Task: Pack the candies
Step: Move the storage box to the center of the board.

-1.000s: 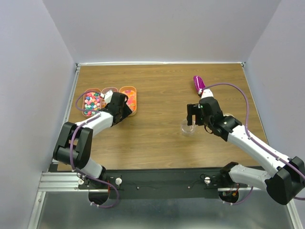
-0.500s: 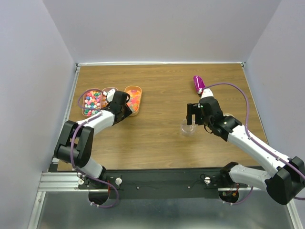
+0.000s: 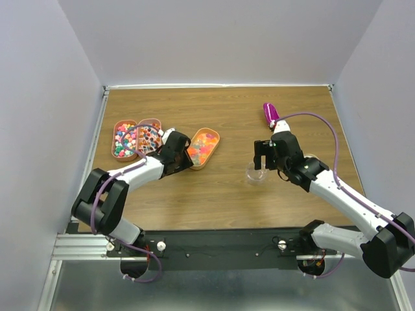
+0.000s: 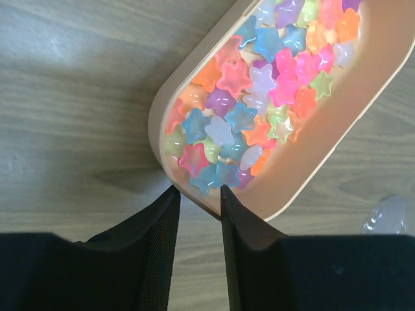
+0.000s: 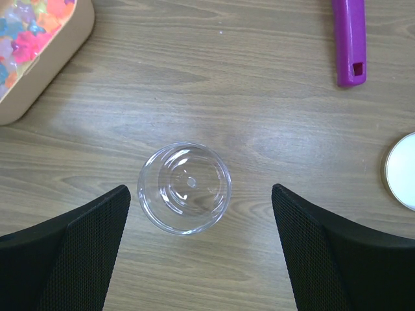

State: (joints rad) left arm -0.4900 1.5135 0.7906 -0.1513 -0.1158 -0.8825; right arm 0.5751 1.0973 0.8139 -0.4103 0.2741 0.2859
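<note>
1. Where things are: the candies (image 4: pixel 259 97), star-shaped & multicoloured, lie in a peach tray (image 4: pixel 157 123). It lies flat on the bench (image 4: pixel 78 97), around mid-bench, left of the clear cup (image 5: pixel 185 188) & apart from it. Two other trays (image 3: pixel 124 138) w/ more sweets sit at far left.
2. The left hand (image 4: pixel 196 194) is narrowed onto the tray's rounded near end, one finger outside the wall & one inside. It looks like a pinch on the rim, w/ nothing else held.
3. The right hand (image 5: pixel 200 190) is spread wide & empty. It hovers over the cup w/ a finger on each side, not touching it.
4. Step in hand, prob.: bring the tray nearer the cup so the candies are in reach for filling.
5. Go low & slow, tray bottom flat on the bench. Don't lift the gripped end: the heap sits well below the rim, but a tilt could still spill stars.
6. Move along the tray's long axis where poss. A pinch at one end lets the far end swing, so no quick turns.
7. Stop near the cup w/o touching it; it's empty, prob. light, & easy to knock over.
8. The magenta scoop (image 5: pixel 350 42) lies beyond the cup, w/ a white lid (image 5: pixel 403 172) off to its right. Leave room for the right hand to reach the scoop w/o crossing the tray.
</note>
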